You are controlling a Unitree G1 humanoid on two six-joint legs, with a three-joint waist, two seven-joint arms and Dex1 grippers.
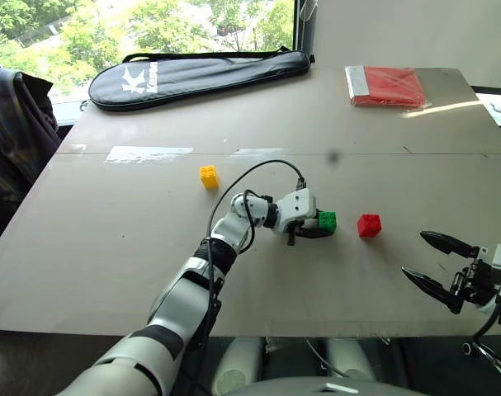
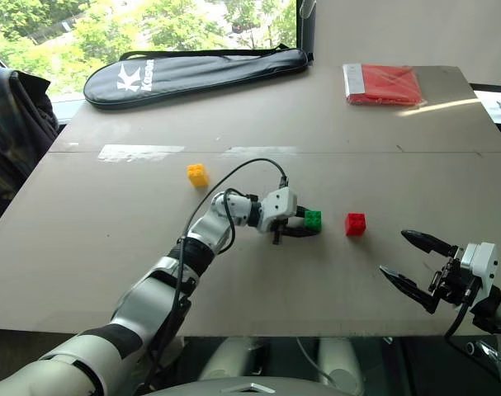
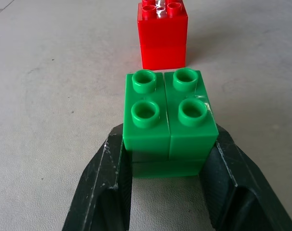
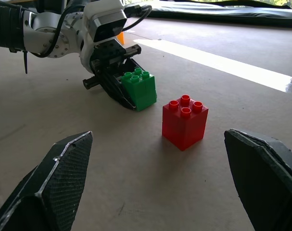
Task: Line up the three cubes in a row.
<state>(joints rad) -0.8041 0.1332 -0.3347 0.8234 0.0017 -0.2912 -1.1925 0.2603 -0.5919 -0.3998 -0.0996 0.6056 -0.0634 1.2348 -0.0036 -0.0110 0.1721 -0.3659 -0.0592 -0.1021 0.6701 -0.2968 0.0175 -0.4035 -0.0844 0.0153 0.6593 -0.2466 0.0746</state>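
The left pincer (image 1: pixel 323 226) pinches the green brick (image 1: pixel 327 220). Just past it sits the red brick (image 1: pixel 369 224). The right pincer (image 1: pixel 432 262) gapes wide, holding nothing.

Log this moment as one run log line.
left claw: shut on green cube | red cube: beside, apart | right claw: open

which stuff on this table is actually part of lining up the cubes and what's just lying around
Part of the job:
green cube, held in the left gripper
red cube
yellow cube

Just lying about:
black racket bag
flat red packet
dark jacket beside the table
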